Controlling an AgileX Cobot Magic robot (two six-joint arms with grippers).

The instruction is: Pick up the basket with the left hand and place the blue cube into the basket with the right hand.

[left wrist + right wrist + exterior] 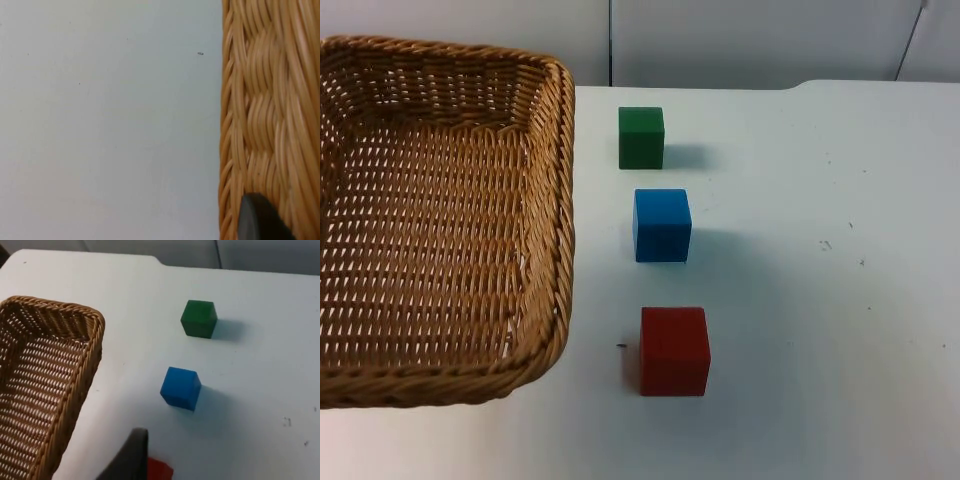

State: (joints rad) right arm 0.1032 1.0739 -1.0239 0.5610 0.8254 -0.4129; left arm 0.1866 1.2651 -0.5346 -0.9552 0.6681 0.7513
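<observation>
1. A woven wicker basket (440, 220) takes up the left side of the top view, open side up and with nothing in it. From the pictures I cannot tell whether it is lifted off the white counter (820, 300) or rests on it.
2. Three cubes stand in a row just to the right of the basket, none touching it or each other: a green cube (641, 137) farthest back, the blue cube (662, 225) in the middle, a red cube (674, 351) nearest the front edge.
3. The blue cube sits flat on the counter, outside the basket.
4. In the left wrist view, a black fingertip (260, 220) of the left gripper lies against the basket's braided rim (270, 100), with bare counter beside it. Whether its fingers are closed on the rim I cannot tell.
5. In the right wrist view, a black fingertip (131, 457) of the right gripper shows above the counter, near the red cube (160, 471), apart from the blue cube (180, 387). How wide those fingers stand cannot be told.
</observation>
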